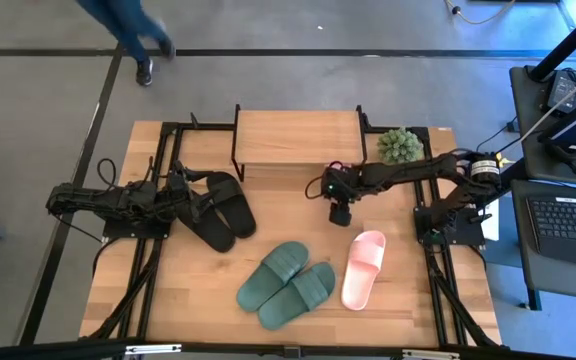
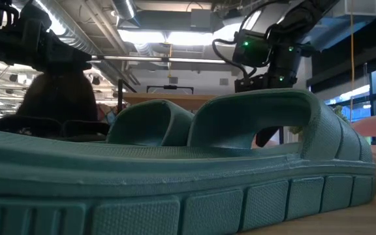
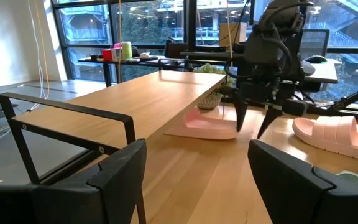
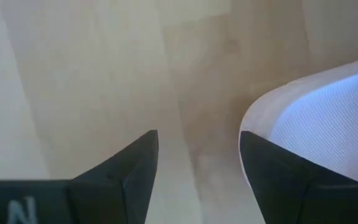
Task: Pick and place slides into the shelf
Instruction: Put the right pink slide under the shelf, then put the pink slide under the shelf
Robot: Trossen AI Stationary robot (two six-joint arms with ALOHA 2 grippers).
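1. Progress, as I judge it: 1 pink slide (image 3: 207, 126) already lies under the shelf (image 1: 299, 136), which stands at the middle of the worktop's (image 1: 198, 290) far edge. 5 slides are left out in the open.
2. The 2 black slides (image 1: 220, 209) lie near the worktop's left edge. The 2 green slides (image 1: 286, 283) lie side by side toward the near edge, about mid-width. The other pink slide (image 1: 363, 268) lies just right of them, toward the near-right part.
3. The right gripper (image 1: 339, 214) hangs just off the shelf's near-right leg, pointing down at bare wood. Its fingers stand apart with nothing between them. In the right wrist view the heel end of the pink slide shows just beside 1 finger — near, not between the 2, and I cannot tell whether it touches.
4. The left gripper (image 1: 200, 197) hovers over the black slides — fingers wide open and empty in the left wrist view.
5. None of the 5 loose slides is gripped yet.
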